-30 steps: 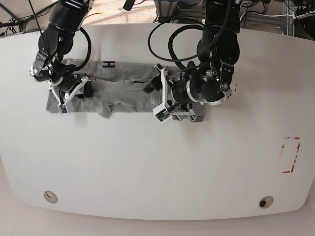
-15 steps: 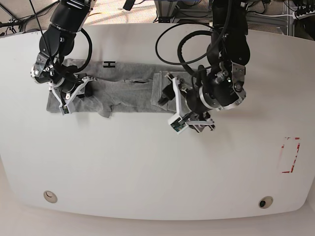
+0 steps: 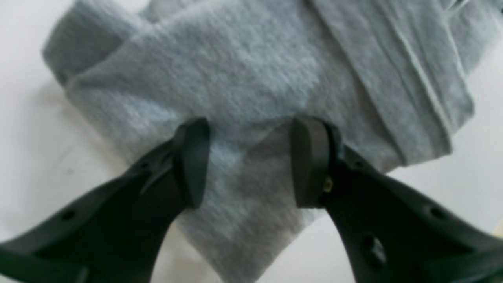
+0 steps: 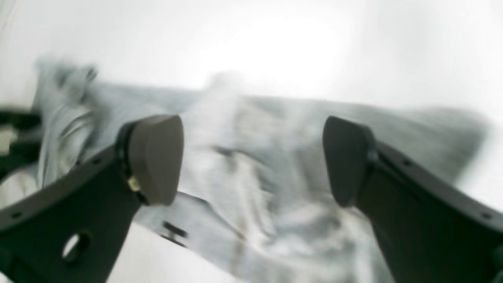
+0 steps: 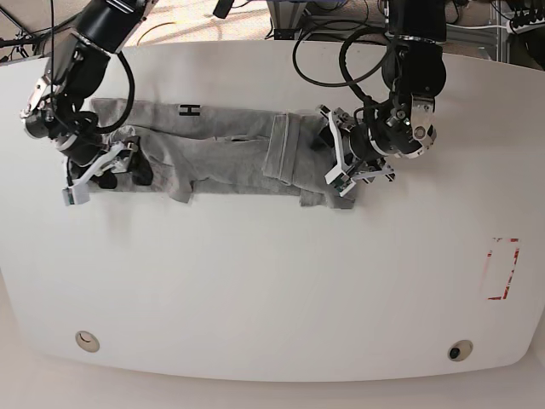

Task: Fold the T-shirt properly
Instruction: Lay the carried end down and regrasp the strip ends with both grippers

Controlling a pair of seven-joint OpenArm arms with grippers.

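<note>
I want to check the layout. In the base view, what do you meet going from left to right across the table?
Right hand → black "H" print → folded flap of the T-shirt → left hand → red marking.

Both arms are black, built of rounded joint housings with white brackets near the wrists. Black cables (image 5: 328, 53) loop beside the left arm (image 5: 409, 102); the right arm (image 5: 77, 77) carries one too. Each jaw ends in a dark, rounded pad with small holes along its black finger.
</note>
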